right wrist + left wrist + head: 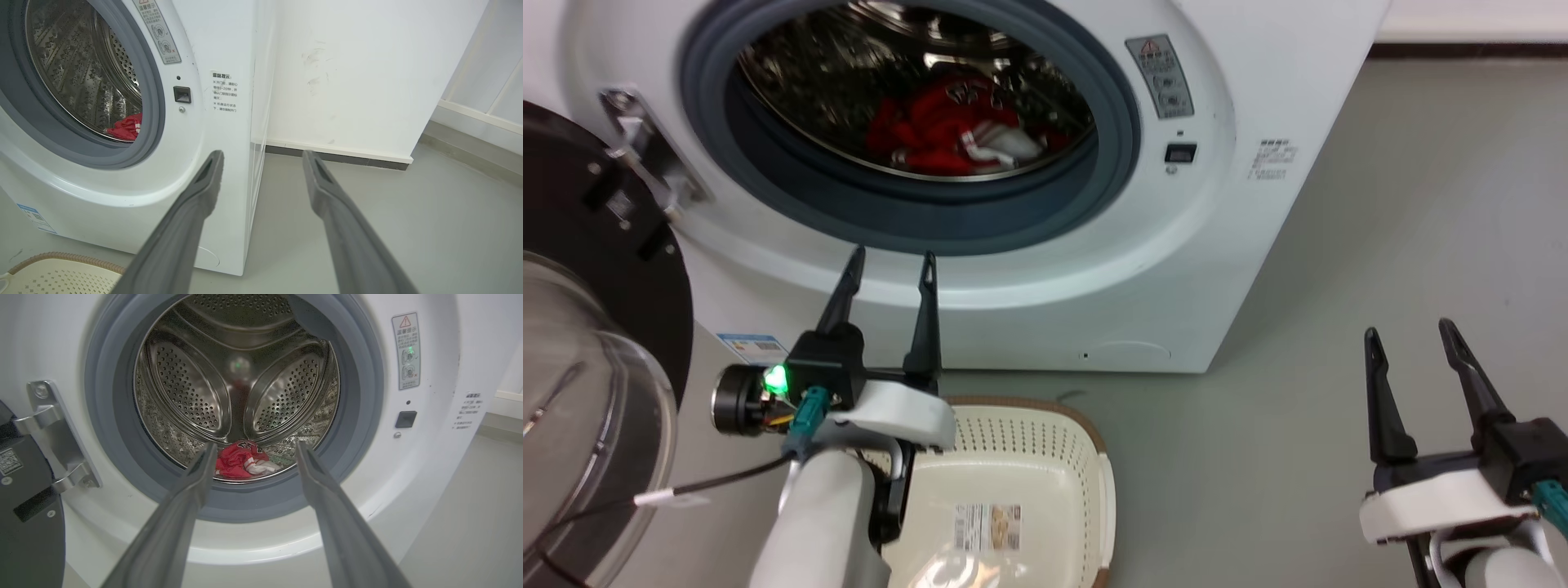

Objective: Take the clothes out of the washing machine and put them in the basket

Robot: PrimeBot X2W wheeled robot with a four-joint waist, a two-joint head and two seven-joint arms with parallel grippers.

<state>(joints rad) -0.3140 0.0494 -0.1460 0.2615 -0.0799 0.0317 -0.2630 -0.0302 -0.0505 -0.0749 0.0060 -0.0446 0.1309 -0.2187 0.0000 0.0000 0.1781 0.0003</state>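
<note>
Clothes (235, 460): red heap, long axis crosswise, beyond and between left gripper (255, 446) fingers, spread, empty. Right gripper (1409, 330) fingers: spread, empty.

The head camera looks steeply down from behind: the washing machine (1217, 245) stands just ahead of the left gripper (892, 257), the laundry basket (1086, 457) under its wrist. The left wrist camera faces squarely into the steel drum (188, 384) — close up. The right wrist camera, farther back, looks obliquely past the machine's corner to a white wall (347, 73) beyond the right gripper (262, 157). All three share the grey door seal (915, 220).
</note>
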